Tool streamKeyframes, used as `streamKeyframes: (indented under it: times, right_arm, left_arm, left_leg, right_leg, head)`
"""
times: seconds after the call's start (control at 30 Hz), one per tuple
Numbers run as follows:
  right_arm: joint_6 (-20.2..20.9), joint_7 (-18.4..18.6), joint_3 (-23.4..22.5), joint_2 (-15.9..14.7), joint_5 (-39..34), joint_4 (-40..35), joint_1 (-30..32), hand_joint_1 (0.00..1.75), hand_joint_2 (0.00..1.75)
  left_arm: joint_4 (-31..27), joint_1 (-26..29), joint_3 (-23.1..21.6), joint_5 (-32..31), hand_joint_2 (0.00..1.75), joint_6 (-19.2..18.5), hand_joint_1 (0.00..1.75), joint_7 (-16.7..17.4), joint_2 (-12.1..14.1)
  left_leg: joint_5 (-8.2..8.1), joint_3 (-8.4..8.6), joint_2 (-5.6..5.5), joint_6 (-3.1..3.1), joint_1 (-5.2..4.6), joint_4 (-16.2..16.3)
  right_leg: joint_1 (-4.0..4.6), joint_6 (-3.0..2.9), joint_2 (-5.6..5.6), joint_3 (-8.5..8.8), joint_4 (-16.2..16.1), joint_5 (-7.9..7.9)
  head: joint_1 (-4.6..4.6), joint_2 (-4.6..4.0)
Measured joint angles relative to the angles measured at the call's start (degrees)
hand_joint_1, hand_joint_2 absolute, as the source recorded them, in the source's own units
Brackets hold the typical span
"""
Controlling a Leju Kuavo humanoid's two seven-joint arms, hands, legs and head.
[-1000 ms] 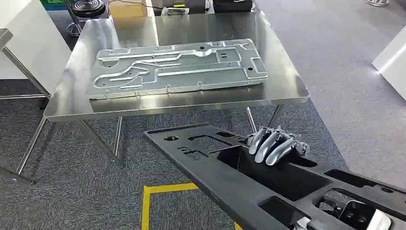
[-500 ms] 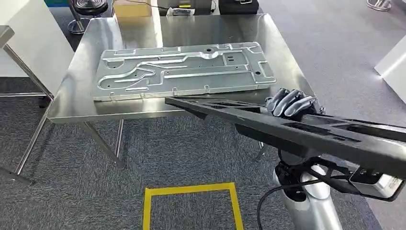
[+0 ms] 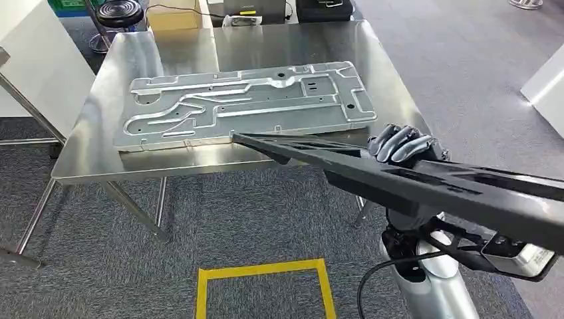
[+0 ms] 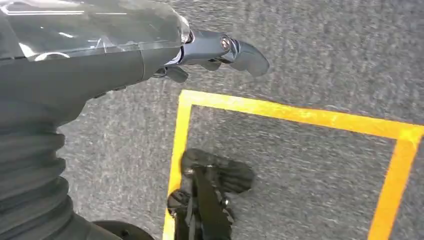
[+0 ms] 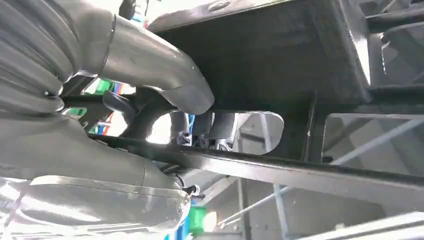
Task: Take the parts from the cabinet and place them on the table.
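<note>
Left hand (image 4: 220,50) hanging well above the floor, above the yellow floor marking (image 4: 280,112) — fingers (image 4: 247,55) loosely apart, nothing in them, well away from the counter (image 3: 86,156). On the counter, a silver stamped plate (image 3: 243,106), flat, long axis across the counter. Just in front of that plate, the tip of the black part (image 3: 399,183) reaching over the counter's near edge, apparently not yet resting there. Long axis of the black part slanting from that tip toward the camera and rightward, past the counter's right front corner. Right hand (image 3: 401,144) beside that corner, fingers (image 3: 409,149) curled over the part's upper edge and clamped on it; in the right wrist view, thumb (image 5: 165,75) against the part's dark underside. Likely needed next: a push along the long axis toward the plate — right hand the only one near enough.
</note>
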Motion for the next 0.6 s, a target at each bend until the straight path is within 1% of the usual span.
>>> streamKeyframes:
  times: [0.03,0.07,0.1,0.13,0.17,0.2,0.23,0.27,0.3,0.33,0.37,0.4,0.43,0.47,0.5,0.53,0.57,0.6]
  right_arm:
    - [0.02,0.00,0.20,0.00,0.08,-0.17,0.06,1.75,1.75]
    - [0.02,0.04,0.50,0.00,0.17,-0.28,0.11,1.75,1.75]
    - [0.00,0.02,0.59,0.00,0.20,-0.35,0.14,1.75,1.75]
    - [0.00,0.02,0.63,0.00,0.20,-0.50,0.14,1.75,1.75]
    - [0.00,0.02,0.68,0.00,0.22,-0.66,0.17,1.75,1.75]
    - [0.00,0.02,0.74,0.00,0.24,-0.77,0.09,1.75,1.75]
    - [0.00,0.00,0.79,0.00,0.24,-0.81,0.13,1.75,1.75]
    - [-0.02,0.00,0.83,0.00,0.24,-0.81,0.28,1.75,1.75]
    - [-0.02,0.00,0.89,0.00,0.24,-0.81,0.46,1.75,1.75]
    - [-0.04,0.00,0.96,0.00,0.24,-0.81,0.59,1.75,1.75]
    - [-0.02,0.00,1.01,0.00,0.24,-0.81,0.64,1.75,1.75]
    - [-0.04,0.00,1.07,0.00,0.24,-0.81,0.63,1.75,1.75]
    - [-0.02,0.00,1.13,0.00,0.24,-0.92,0.63,1.75,1.75]
    - [0.02,0.00,1.18,0.00,0.28,-1.01,0.62,1.75,1.75]
    - [0.13,0.00,1.22,0.00,0.44,-1.05,0.65,1.75,1.75]
    - [0.24,0.02,1.29,0.00,0.52,-1.11,0.64,1.75,1.75]
    - [0.39,0.07,1.31,0.02,0.61,-1.11,0.75,1.75,1.75]
    - [0.44,0.09,1.29,0.00,0.63,-1.11,0.81,1.75,1.75]
  left_arm:
    - [0.00,-0.10,-0.02,0.00,1.75,0.00,0.00,0.04,0.00]
    - [0.00,-0.06,-0.02,0.00,1.75,0.02,0.00,0.00,0.02]
    - [0.00,0.03,-0.02,0.00,1.75,0.00,0.00,0.00,0.02]
    - [0.00,0.01,-0.02,0.00,1.75,0.00,0.00,0.00,0.00]
    - [0.00,-0.01,-0.04,0.00,1.75,0.00,0.00,-0.02,0.00]
    - [0.00,-0.05,-0.04,0.00,1.75,0.00,0.00,-0.02,0.00]
    - [0.00,-0.07,-0.04,0.00,1.75,0.00,0.00,-0.02,0.02]
    - [0.00,-0.06,-0.04,0.00,1.75,0.00,0.00,-0.02,0.02]
    - [0.00,-0.05,-0.04,0.00,1.75,0.00,0.00,-0.02,0.02]
    - [0.00,-0.04,-0.04,0.00,1.75,0.00,0.00,-0.02,0.02]
    - [0.00,0.00,-0.04,0.00,1.75,0.00,0.00,0.00,0.02]
    - [0.00,0.03,-0.04,0.00,1.75,0.00,0.00,0.00,0.02]
    - [0.00,0.02,-0.04,0.00,1.75,-0.02,0.00,0.00,0.02]
    - [0.00,0.00,-0.07,0.00,1.75,-0.04,0.00,0.00,0.00]
    - [0.00,-0.04,-0.07,-0.04,1.75,-0.11,0.00,0.02,-0.09]
    - [0.00,-0.07,-0.09,-0.13,1.75,-0.18,0.00,0.06,-0.09]
    - [0.00,-0.03,-0.11,-0.15,1.75,-0.20,0.00,0.07,-0.09]
    - [0.00,-0.03,-0.11,-0.17,1.75,-0.20,0.00,0.06,-0.09]
  left_leg:
    - [-0.28,0.04,-0.03,0.44,0.09,-0.30]
    - [-0.38,-0.10,-0.04,0.61,0.01,-0.40]
    - [-0.51,-0.11,-0.08,0.92,-0.17,-0.38]
    - [-0.44,0.14,-0.09,1.33,0.13,-0.81]
    - [-0.40,0.50,-0.08,1.62,0.28,-1.16]
    - [-0.54,0.71,-0.03,1.95,0.30,-1.28]
    - [-0.67,0.80,0.00,2.13,0.29,-1.28]
    - [-0.85,0.90,0.01,2.28,0.26,-1.26]
    - [-1.03,1.02,0.02,2.29,0.22,-1.25]
    - [-1.26,1.28,-0.01,2.27,0.22,-1.23]
    - [-1.54,1.73,-0.06,2.22,0.22,-1.24]
    - [-1.86,2.27,-0.11,2.18,0.22,-1.24]
    - [-2.23,2.93,-0.20,2.04,0.22,-1.27]
    - [-2.59,3.50,-0.22,1.85,0.20,-1.31]
    - [-2.88,3.73,-0.22,1.52,-0.04,-1.35]
    - [-3.06,3.57,-0.23,1.16,-0.08,-1.28]
    - [-3.13,3.60,-0.14,0.88,0.00,-1.42]
    - [-3.18,3.76,-0.08,0.52,0.09,-1.68]
  right_leg:
    - [-0.09,0.17,0.08,-0.24,0.01,0.00]
    - [-0.06,0.39,0.09,-0.30,-0.10,-0.04]
    - [-0.21,0.67,0.06,-0.21,-0.27,-0.11]
    - [-0.17,1.07,0.06,-0.06,-0.22,-0.41]
    - [-0.45,1.47,-0.06,-0.18,0.65,-0.91]
    - [-0.46,1.76,-0.15,-1.51,3.17,-2.24]
    - [-0.61,2.06,-0.15,-4.03,7.68,-4.37]
    - [-0.75,2.26,-0.16,-7.01,12.85,-6.35]
    - [-0.86,2.40,-0.16,-9.70,17.02,-7.29]
    - [-0.96,2.42,-0.16,-11.23,18.70,-6.78]
    - [-1.01,2.38,-0.17,-11.14,17.30,-4.71]
    - [-1.01,2.23,-0.18,-9.85,13.68,-1.80]
    - [-0.98,1.91,-0.19,-7.55,8.16,1.65]
    - [-0.88,1.45,-0.23,-5.38,2.97,4.46]
    - [-0.41,1.02,-0.31,-4.31,1.41,3.62]
    - [-0.32,0.82,-0.27,-4.26,0.36,3.63]
    - [-0.22,0.71,-0.18,-4.40,0.48,3.53]
    - [-0.12,0.43,-0.07,-4.40,0.55,3.35]
  head:
    - [-0.02,0.00]
    - [0.00,0.00]
    - [0.00,0.00]
    - [-0.02,0.00]
    - [0.00,0.00]
    - [0.00,0.00]
    - [0.00,0.00]
    - [0.00,0.00]
    - [0.00,0.00]
    - [0.00,0.00]
    - [0.00,0.00]
    - [0.00,0.00]
    - [0.00,0.00]
    - [0.00,0.00]
    - [0.00,0.00]
    - [-0.02,0.00]
    - [0.00,0.00]
    - [0.00,0.00]
